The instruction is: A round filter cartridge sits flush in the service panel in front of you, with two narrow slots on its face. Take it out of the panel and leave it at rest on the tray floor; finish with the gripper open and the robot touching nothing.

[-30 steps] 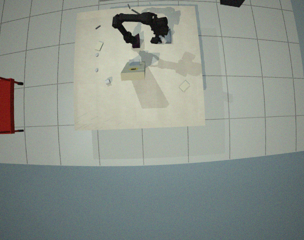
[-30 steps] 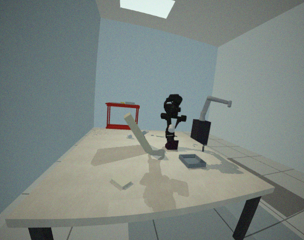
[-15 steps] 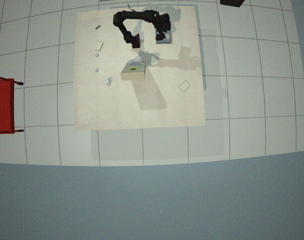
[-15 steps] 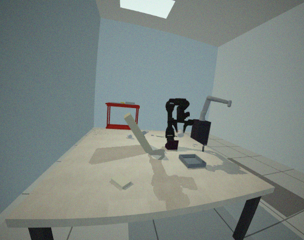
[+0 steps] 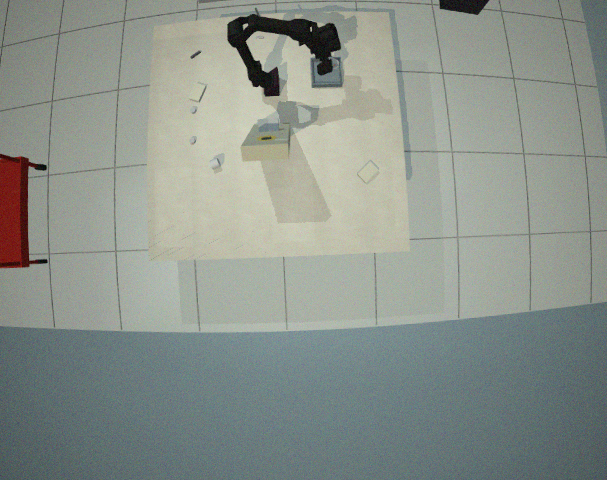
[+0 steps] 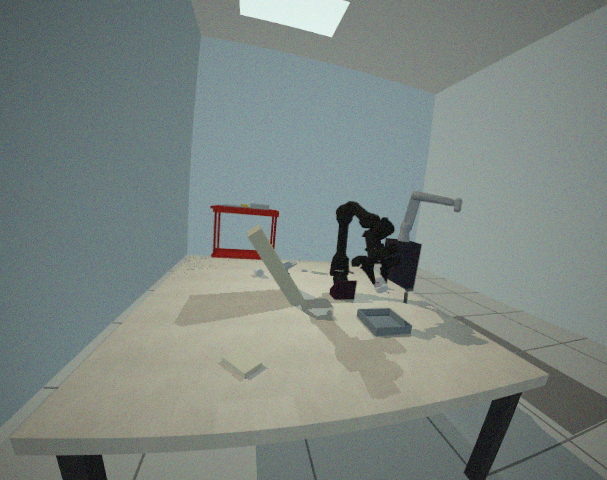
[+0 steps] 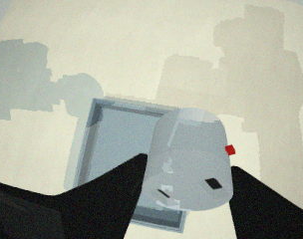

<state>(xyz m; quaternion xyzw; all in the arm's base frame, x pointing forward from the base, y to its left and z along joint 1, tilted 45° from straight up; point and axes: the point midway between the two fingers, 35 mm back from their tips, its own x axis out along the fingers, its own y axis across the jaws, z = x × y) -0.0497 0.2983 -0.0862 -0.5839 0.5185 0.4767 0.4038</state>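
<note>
Firmly clamped between the dark fingers of the gripper (image 7: 185, 206), the pale round cartridge (image 7: 187, 159) hangs above the grey tray (image 7: 119, 135), off its floor. Only the wrist view shows its red tab and two dark slots; no writing is readable. From above, the black arm (image 5: 272, 31) bends across the table (image 5: 215, 222) over the tray, away from the panel (image 5: 266, 143).

— Where's the light from?
— A bright ceiling panel (image 6: 293, 14); the table (image 6: 138, 392) below it carries blocky, hard-edged shadows.
— Picture quality?
— Grainy and soft, no glare. Floor lines bow around the table in the top view.
</note>
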